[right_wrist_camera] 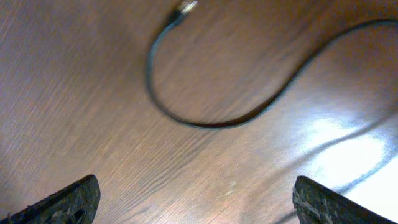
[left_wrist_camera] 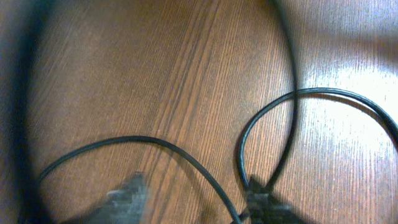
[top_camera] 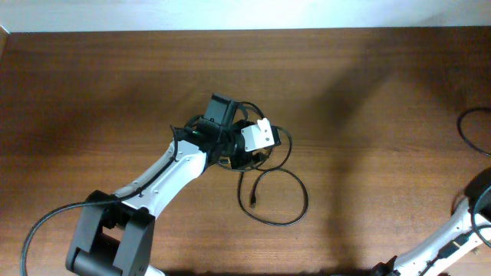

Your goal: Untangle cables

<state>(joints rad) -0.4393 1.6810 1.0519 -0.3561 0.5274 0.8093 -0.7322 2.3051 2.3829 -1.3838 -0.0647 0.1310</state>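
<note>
Brown wood-grain table (top_camera: 92,84) with nothing on it but cords, pale wall strip at the top. The left gripper (left_wrist_camera: 196,199) sits right over the cables (top_camera: 265,159) mid-table, fingers parted with a strand running between them, not pinched as far as anyone can tell. That clump looks knotted, one plug end (top_camera: 252,201) trailing loose. Another cord (top_camera: 464,130) lies apart, far right. The right gripper (right_wrist_camera: 196,202) hangs wide open, holding nothing. Early days, probably.

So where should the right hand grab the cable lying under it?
Probably at the U-bend of the cable, coming straight down with the open right hand set across it. There it is a single strand lying flat on the table, nothing crossing it; the plug sits at the view's edge.
</note>
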